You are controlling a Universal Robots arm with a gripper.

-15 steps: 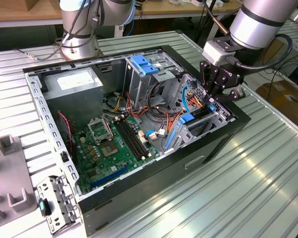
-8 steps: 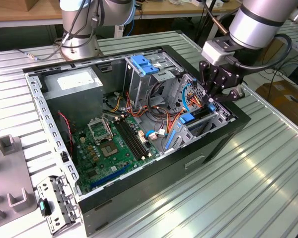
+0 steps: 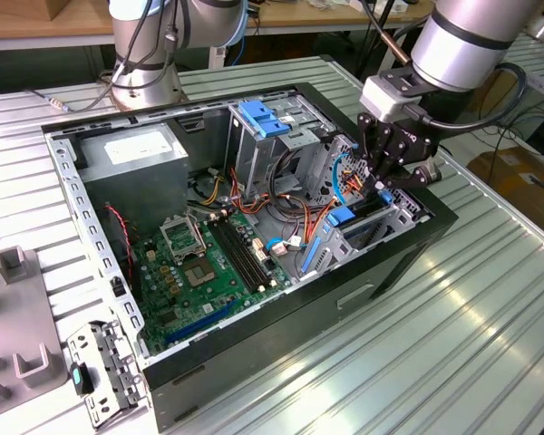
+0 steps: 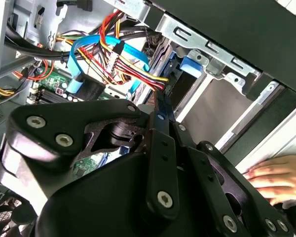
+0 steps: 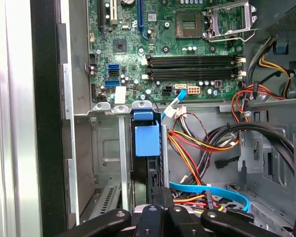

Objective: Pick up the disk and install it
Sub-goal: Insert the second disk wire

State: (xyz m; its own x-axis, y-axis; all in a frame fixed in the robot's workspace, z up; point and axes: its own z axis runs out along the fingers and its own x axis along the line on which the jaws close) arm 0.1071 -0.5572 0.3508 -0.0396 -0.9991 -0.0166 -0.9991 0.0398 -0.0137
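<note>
Standing on edge in its bay slot, the disk sits right under the gripper.
Fingers look pressed together on the disk's upper edge; contact is hidden behind the linkage. Cables run beside.

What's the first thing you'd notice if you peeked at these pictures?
The opened computer case on the ribbed metal table, its green motherboard bare and bright wires tangled beside it. The black end effector reaches into the drive bay at the exterior view's right, just above the blue-framed disk sitting edge-on in its slot. In the second wrist view, a person's hand rests by the case.
</note>
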